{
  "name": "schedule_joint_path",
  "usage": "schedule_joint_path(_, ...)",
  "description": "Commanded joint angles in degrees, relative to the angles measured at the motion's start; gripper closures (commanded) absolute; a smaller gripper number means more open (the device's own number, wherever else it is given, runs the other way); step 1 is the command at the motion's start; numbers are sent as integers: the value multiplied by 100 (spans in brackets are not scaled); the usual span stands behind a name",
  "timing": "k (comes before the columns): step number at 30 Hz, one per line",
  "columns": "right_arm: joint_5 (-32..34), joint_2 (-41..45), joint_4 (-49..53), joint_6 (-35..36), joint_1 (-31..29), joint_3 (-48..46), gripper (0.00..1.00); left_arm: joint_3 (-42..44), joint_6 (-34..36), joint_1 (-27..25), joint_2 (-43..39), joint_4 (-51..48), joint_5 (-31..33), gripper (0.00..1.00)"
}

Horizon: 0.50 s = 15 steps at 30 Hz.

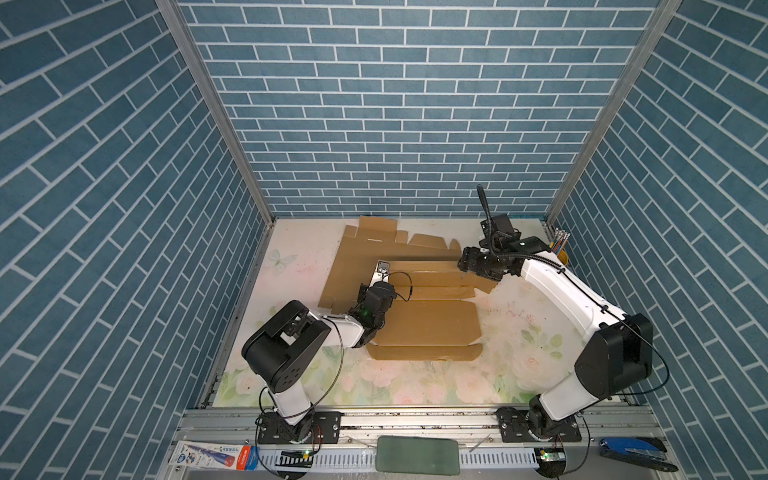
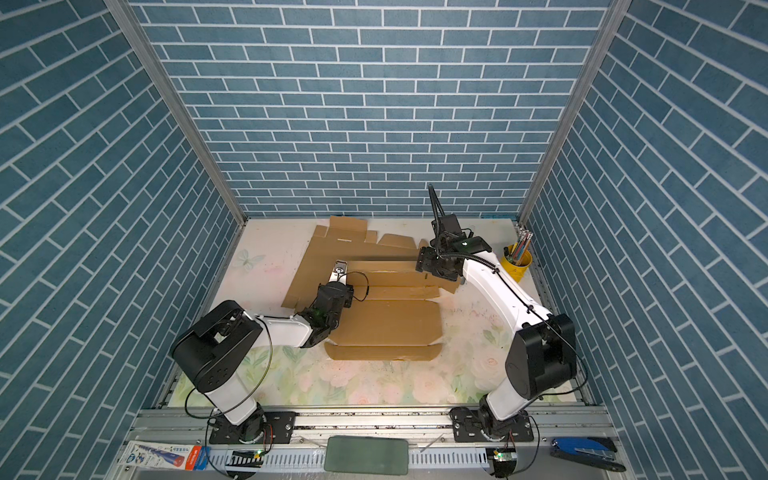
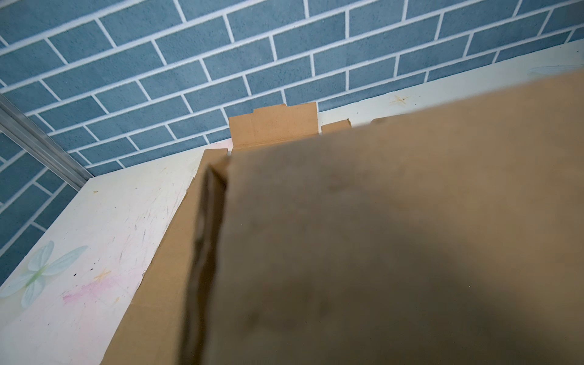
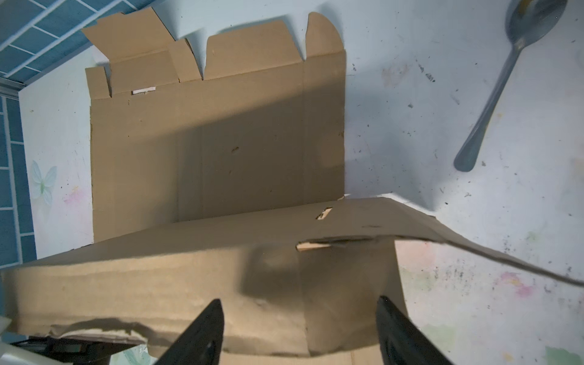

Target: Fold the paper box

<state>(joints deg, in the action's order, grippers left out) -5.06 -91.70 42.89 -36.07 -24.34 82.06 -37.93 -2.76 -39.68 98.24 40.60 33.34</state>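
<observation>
The paper box (image 1: 428, 324) was an unfolded cardboard sheet lying on the table (image 1: 299, 374), in the middle of both top views. Its tabbed end pointed toward the back wall at upper centre, and a long flap lay nearest the lower edge. Most of it lay flat; a band across its middle looked lifted.

The left hand (image 1: 382, 268) reached in from the lower left and held up the sheet just left of centre, at that band. It was closed tight. Its wrist view was filled by a near panel with a doubled edge. We judged that it was there to hold the lifted panel up while the far side was worked.

The right hand (image 1: 471, 264) sat at the sheet's right edge, right of centre. In its wrist view its fingers (image 4: 202, 331) stood wide apart over a lifted, curling panel at the bottom of the frame, gripping nothing. We judged it was placed to take that side panel and turn it up along its crease.

A spoon (image 4: 493, 91) lay at the upper right of that view, well apart from the box, and a yellow cup (image 2: 516, 259) of pencils stood at the table's right edge. We judged the folding to be early, with one wall standing across the middle.
</observation>
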Motion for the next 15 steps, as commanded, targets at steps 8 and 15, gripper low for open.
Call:
schedule_joint_path(8, -1226, -314, -574, -663, 107, 87, 37, -81, 242, -13, 46, -374, -108, 100)
schedule_joint_path(15, -2273, -97, -1278, -779, 580, -392, 52, -180, 248, 9, -23, -798, -188, 100)
